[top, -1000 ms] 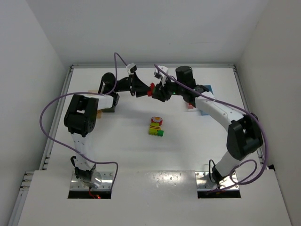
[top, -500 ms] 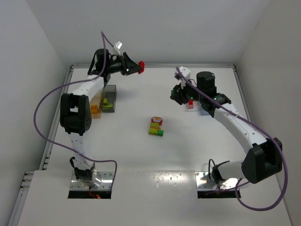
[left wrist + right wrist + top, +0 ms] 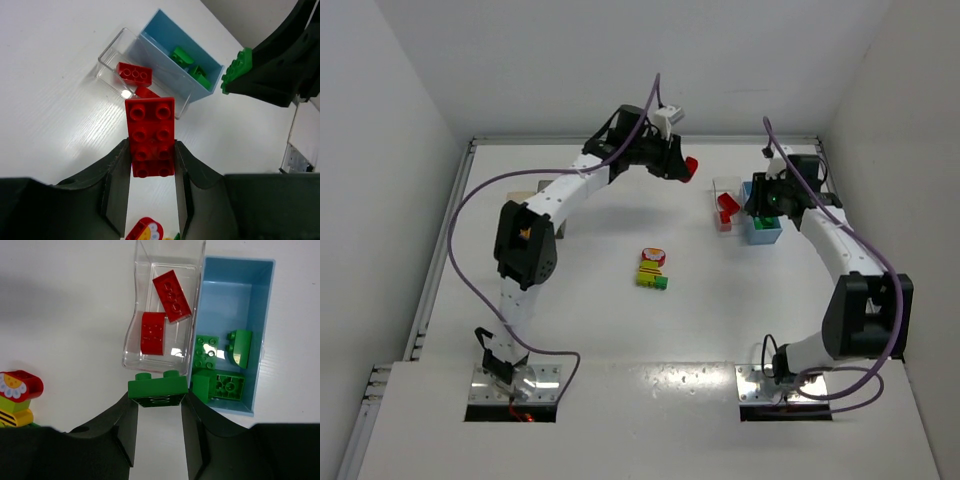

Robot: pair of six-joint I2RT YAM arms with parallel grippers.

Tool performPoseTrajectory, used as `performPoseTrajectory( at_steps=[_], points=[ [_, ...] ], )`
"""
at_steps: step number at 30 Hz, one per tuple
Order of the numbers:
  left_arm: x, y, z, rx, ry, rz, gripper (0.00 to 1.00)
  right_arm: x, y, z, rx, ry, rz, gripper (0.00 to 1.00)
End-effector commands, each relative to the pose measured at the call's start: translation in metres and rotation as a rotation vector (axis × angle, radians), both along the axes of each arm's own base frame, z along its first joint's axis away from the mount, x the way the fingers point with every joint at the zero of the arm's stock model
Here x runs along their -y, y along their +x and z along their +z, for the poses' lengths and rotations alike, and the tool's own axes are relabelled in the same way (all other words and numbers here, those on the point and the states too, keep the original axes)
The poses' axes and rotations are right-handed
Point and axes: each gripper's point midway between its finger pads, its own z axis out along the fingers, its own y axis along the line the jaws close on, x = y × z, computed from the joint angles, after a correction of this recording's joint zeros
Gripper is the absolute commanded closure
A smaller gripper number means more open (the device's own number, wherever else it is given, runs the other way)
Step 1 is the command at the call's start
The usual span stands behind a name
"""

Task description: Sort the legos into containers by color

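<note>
My left gripper (image 3: pixel 686 168) is shut on a red brick (image 3: pixel 150 136) and holds it in the air left of the clear bin (image 3: pixel 114 52), which holds two red bricks (image 3: pixel 171 288). My right gripper (image 3: pixel 757 195) is shut on a green brick (image 3: pixel 158 390) and hovers over the near ends of the clear bin (image 3: pixel 134 335) and the light blue bin (image 3: pixel 260 315), which holds several green bricks (image 3: pixel 206 351). A multicoloured cluster (image 3: pixel 651 269) of red, yellow and green bricks lies mid-table. The orange and dark grey bins at the left are mostly hidden by my left arm.
The table's raised back rim (image 3: pixel 740 138) runs just behind both grippers. The right rim (image 3: pixel 840 205) lies close to the light blue bin (image 3: pixel 763 230). My left arm (image 3: pixel 575 180) spans the back left of the table.
My left gripper has swung right along the back with the red brick, from just left of the middle toward the clear bin. My right gripper has moved right with the green brick, over the bins.
</note>
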Motion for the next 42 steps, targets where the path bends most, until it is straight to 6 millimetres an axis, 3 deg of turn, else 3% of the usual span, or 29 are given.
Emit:
performPoseTrajectory(
  at_steps=[1,2,5,6,7,8,14,16,20,26,27,30,35,36,37,38,41,42],
  points=[
    [0.007,0.015,-0.002,0.038,0.009,0.002,1.00,0.010,0.010,0.012,0.013,0.019,-0.065,1.00],
    [0.010,0.018,-0.010,0.029,0.002,-0.003,1.00,0.014,0.013,0.010,0.008,0.019,-0.074,1.00],
    [0.021,0.018,-0.006,0.049,-0.022,-0.034,1.00,0.026,0.018,-0.001,-0.026,0.004,-0.111,1.00],
    [0.024,0.015,-0.014,0.021,-0.029,-0.053,1.00,0.028,0.023,0.001,-0.019,-0.005,-0.121,1.00],
    [0.026,0.014,-0.006,0.026,-0.049,-0.065,1.00,0.028,0.023,0.000,-0.029,-0.005,-0.121,1.00],
    [0.033,0.009,-0.014,0.001,-0.052,-0.086,1.00,0.034,0.026,-0.004,-0.038,-0.011,-0.136,1.00],
    [0.063,-0.008,-0.010,-0.036,-0.148,-0.198,1.00,0.048,0.037,-0.014,-0.060,-0.041,-0.193,0.98],
    [0.075,-0.015,-0.010,-0.026,-0.160,-0.220,1.00,0.048,0.040,-0.019,-0.074,-0.041,-0.193,0.93],
    [0.094,-0.023,-0.010,0.008,-0.157,-0.230,1.00,0.052,0.045,-0.023,-0.081,-0.049,-0.214,0.69],
    [0.107,-0.014,-0.016,-0.004,-0.191,-0.200,0.97,0.059,0.047,-0.027,-0.093,-0.059,-0.265,0.40],
    [0.108,-0.012,-0.017,-0.008,-0.198,-0.197,0.97,0.059,0.050,-0.024,-0.084,-0.058,-0.265,0.30],
    [0.118,-0.012,-0.024,-0.024,-0.221,-0.199,0.96,0.058,0.052,-0.012,-0.058,-0.037,-0.285,0.24],
    [0.127,-0.002,-0.033,-0.027,-0.234,-0.156,0.94,0.044,0.052,0.024,0.014,0.049,-0.271,0.22],
    [0.129,0.002,-0.035,-0.018,-0.238,-0.148,0.92,0.043,0.051,0.034,0.037,0.057,-0.264,0.22],
    [0.129,0.005,-0.028,0.004,-0.249,-0.141,0.83,0.038,0.051,0.039,0.047,0.058,-0.253,0.22],
    [0.130,0.005,-0.037,-0.016,-0.244,-0.137,0.81,0.038,0.050,0.043,0.058,0.058,-0.252,0.22],
    [0.135,0.010,-0.036,-0.002,-0.266,-0.137,0.78,0.036,0.046,0.053,0.080,0.066,-0.243,0.22],
    [0.136,0.012,-0.046,-0.017,-0.265,-0.134,0.78,0.036,0.045,0.059,0.094,0.067,-0.242,0.22]
  ],
)
